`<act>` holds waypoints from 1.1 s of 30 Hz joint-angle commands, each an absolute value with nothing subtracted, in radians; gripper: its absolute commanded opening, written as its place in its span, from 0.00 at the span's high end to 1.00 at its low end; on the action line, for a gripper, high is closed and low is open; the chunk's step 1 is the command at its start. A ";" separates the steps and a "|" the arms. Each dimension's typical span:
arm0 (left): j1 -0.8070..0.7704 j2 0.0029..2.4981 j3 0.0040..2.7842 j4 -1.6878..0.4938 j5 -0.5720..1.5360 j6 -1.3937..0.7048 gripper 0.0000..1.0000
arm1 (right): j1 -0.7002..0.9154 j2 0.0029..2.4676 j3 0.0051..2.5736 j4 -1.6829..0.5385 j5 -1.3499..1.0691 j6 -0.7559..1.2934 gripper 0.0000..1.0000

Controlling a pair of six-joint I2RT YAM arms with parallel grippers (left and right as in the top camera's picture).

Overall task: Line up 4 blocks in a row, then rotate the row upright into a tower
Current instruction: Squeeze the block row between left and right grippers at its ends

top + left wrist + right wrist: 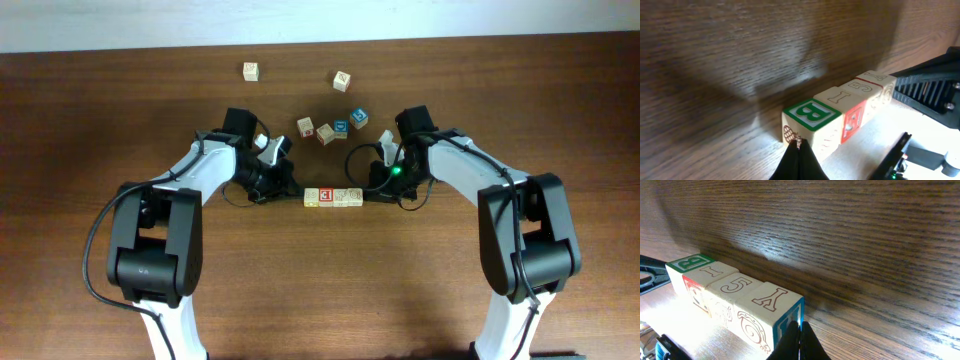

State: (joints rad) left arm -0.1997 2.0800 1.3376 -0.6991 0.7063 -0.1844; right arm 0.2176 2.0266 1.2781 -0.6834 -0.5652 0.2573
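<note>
Four blocks (333, 197) lie end to end in a row at the table's middle. In the left wrist view the green B block (812, 119) is nearest, followed by the I block (839, 98), the 5 block (864, 87) and the Y block (879, 78). My left gripper (798, 145) is shut, its tip against the B block's end face. In the right wrist view the Y block (769, 304) is nearest. My right gripper (799, 328) is shut, its tip against that block's blue end face. Overhead, the left gripper (296, 192) and right gripper (370, 190) flank the row.
Several loose letter cubes lie behind the row: a cluster (326, 130) with a blue one (359, 118), plus single cubes at the back (250, 71) (342, 81). Black cables loop beside both wrists. The table's far edge (320, 42) meets a white wall.
</note>
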 commanded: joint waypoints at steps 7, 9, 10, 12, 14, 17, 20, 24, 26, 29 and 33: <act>-0.203 2.083 1.328 -0.696 0.685 -0.190 1.00 | 0.229 2.038 1.295 -0.681 -0.575 0.247 0.96; -0.208 2.083 1.328 -0.696 0.685 -0.190 1.00 | 0.229 2.038 1.295 -0.681 -0.575 0.247 0.96; -0.215 2.083 1.328 -0.695 0.685 -0.190 1.00 | 0.229 2.038 1.295 -0.681 -0.575 0.247 0.96; -0.234 2.083 1.328 -0.689 0.685 -0.190 1.00 | 0.229 2.038 1.295 -0.681 -0.575 0.247 0.96; -0.248 2.083 1.328 -0.681 0.685 -0.190 1.00 | 0.229 2.038 1.295 -0.681 -0.575 0.247 0.96; -0.248 2.083 1.328 -0.681 0.685 -0.191 1.00 | 0.229 2.038 1.295 -0.682 -0.575 0.247 0.96; -0.248 2.083 1.328 -0.680 0.685 -0.191 1.00 | 0.229 2.038 1.295 -0.682 -0.591 0.247 0.96; -0.248 2.083 1.328 -0.680 0.685 -0.191 1.00 | 0.229 2.038 1.295 -0.697 -0.617 0.248 0.96; -0.248 2.083 1.328 -0.680 0.685 -0.191 1.00 | 0.229 2.038 1.295 -0.697 -0.617 0.251 0.96; -0.248 2.083 1.328 -0.681 0.685 -0.195 1.00 | 0.229 2.038 1.295 -0.696 -0.617 0.252 0.96; -0.248 2.083 1.328 -0.680 0.685 -0.198 1.00 | 0.229 2.038 1.295 -0.695 -0.617 0.251 0.96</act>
State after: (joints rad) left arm -0.2321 2.0800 1.3376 -0.6865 0.6609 -0.1848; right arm 0.2173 2.0266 1.2781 -0.6994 -0.5652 0.2577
